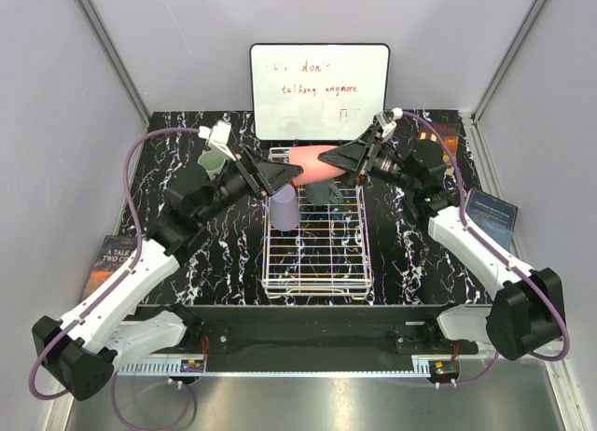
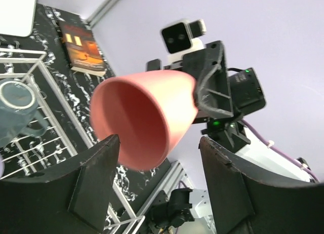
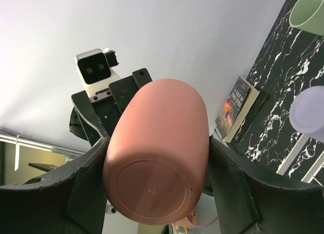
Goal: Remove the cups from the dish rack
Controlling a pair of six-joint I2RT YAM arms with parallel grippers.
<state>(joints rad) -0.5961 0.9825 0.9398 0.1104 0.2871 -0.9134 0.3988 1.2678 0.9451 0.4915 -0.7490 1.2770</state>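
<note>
The pink cup [image 1: 312,162] hangs on its side above the far end of the dish rack [image 1: 317,263]. My right gripper [image 1: 350,156] is shut on its base end, with both fingers pressed against the cup wall [image 3: 162,158]. My left gripper [image 1: 284,174] faces the cup's open mouth [image 2: 144,120]. It is open: the rim sits by one finger and there is a gap to the other. A tall lavender cup [image 1: 284,208] and a dark grey mug [image 1: 322,190] stand in the rack. A pale green cup [image 1: 213,163] stands on the table left of it.
A whiteboard [image 1: 319,90] with red writing leans at the back. One book [image 1: 107,263] lies at the table's left edge and another [image 1: 492,216] at the right. Grey walls close in on three sides.
</note>
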